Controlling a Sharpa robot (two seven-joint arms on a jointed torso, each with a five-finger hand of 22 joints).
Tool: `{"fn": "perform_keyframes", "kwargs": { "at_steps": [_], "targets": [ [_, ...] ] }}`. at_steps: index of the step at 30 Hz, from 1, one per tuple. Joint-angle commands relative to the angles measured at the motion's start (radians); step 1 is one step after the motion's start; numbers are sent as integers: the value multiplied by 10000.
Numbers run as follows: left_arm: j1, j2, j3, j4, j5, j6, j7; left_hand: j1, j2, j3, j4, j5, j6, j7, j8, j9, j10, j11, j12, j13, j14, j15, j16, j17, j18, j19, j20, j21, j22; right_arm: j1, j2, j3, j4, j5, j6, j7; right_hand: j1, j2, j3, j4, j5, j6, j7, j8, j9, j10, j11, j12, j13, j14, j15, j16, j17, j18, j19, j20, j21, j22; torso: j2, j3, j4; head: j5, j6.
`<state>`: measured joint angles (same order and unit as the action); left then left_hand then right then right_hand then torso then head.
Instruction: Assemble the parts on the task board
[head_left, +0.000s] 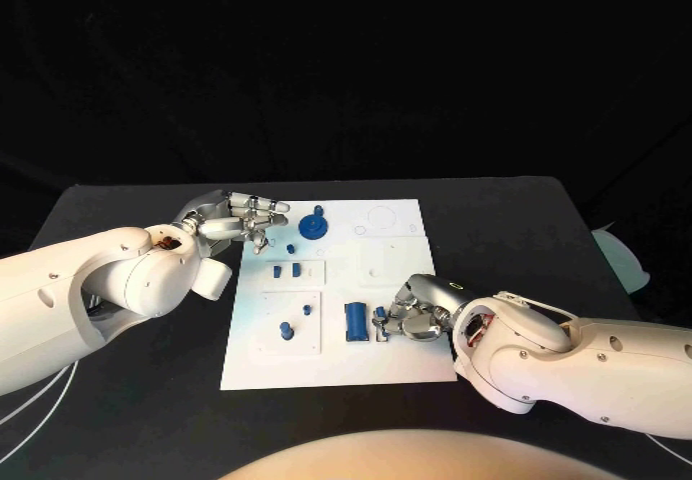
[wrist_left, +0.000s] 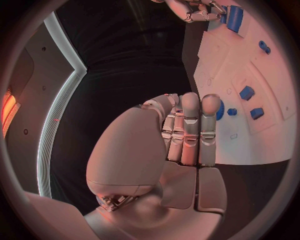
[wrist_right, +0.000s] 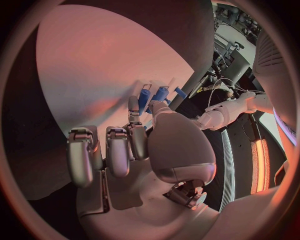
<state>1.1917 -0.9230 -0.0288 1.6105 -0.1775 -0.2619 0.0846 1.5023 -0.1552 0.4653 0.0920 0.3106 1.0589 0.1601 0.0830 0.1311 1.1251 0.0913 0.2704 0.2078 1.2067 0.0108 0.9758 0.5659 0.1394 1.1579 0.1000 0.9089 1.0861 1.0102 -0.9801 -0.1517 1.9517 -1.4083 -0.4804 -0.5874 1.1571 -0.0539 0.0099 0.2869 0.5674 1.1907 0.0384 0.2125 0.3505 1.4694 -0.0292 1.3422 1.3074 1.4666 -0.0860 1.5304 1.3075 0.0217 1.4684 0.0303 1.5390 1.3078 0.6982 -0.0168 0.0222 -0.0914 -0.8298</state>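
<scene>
The white task board (head_left: 335, 352) lies mid-table with several blue parts on it: a round toothed part (head_left: 313, 227), two small blocks (head_left: 287, 270) and a long block (head_left: 355, 320). My right hand (head_left: 414, 314) hovers over the board beside the long block, and its thumb and a finger pinch a small blue part (head_left: 381, 318) (wrist_right: 145, 97). At the board's far left corner hovers my left hand (head_left: 240, 220), holding nothing. The left wrist view shows its fingers (wrist_left: 189, 131) straight and side by side, with the board (wrist_left: 250, 145) beyond them.
Two more small blue parts (head_left: 294, 324) stand in a raised square at the board's near left. A pale container (head_left: 622, 262) sits at the table's right edge. Bare black table (head_left: 130, 210) surrounds the board.
</scene>
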Motion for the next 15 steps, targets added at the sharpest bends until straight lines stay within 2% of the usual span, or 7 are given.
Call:
{"fn": "perform_keyframes", "kwargs": {
  "at_steps": [1,4,8,10,15],
  "targets": [
    [7,16,5,15,-27,165,37,110,-24,35,-47,31,-1,61,22,-11,-42,-6,23,9,-45,-10,-29,-16,145,-40,-17,20,11,-12,-2,-1,45,-268,110,49,71,88,63,-3,97,70,-29,26,4,258,-56,71,1264,922,-52,76,2084,-157,904,-67,52,2552,-2,0,8,-5,10],
    [7,13,5,13,-27,159,37,110,-24,35,-47,31,-1,61,22,-11,-42,-6,23,9,-45,-10,-29,-16,145,-40,-17,20,11,-12,-13,-1,47,-290,138,48,485,279,245,-114,280,73,-67,47,10,289,-92,154,1323,930,-81,98,2120,-161,911,-87,68,2557,3,-1,6,-2,2],
    [7,12,5,15,-27,165,32,110,-24,35,-47,31,-1,61,22,-11,-42,-6,23,9,-45,-10,-29,-16,145,-40,-17,20,11,-12,-26,-1,47,-325,245,49,1114,469,574,-298,45,50,-84,75,24,321,-113,243,1391,939,-103,125,2164,-163,916,-115,79,2560,-1,-4,5,10,0],
    [7,12,5,15,-27,166,31,110,-24,35,-47,31,-1,61,22,-11,-42,-6,23,9,-45,-10,-29,-16,145,-40,-17,20,11,-12,-27,-1,52,-330,287,52,1235,477,650,-334,-28,43,-84,83,28,325,-115,252,1400,940,-105,128,2169,-164,917,-119,82,2561,0,-2,5,11,-3],
    [7,12,5,12,-27,167,26,110,-24,35,-47,31,-1,61,22,-11,-42,-6,23,9,-45,-10,-29,-16,145,-40,-17,20,11,-14,-24,-1,107,-304,436,83,1101,203,562,-137,-148,45,-54,113,38,331,-87,259,1415,942,-81,134,2180,-165,919,-108,86,2562,0,-4,4,9,-9]
  ]
}}
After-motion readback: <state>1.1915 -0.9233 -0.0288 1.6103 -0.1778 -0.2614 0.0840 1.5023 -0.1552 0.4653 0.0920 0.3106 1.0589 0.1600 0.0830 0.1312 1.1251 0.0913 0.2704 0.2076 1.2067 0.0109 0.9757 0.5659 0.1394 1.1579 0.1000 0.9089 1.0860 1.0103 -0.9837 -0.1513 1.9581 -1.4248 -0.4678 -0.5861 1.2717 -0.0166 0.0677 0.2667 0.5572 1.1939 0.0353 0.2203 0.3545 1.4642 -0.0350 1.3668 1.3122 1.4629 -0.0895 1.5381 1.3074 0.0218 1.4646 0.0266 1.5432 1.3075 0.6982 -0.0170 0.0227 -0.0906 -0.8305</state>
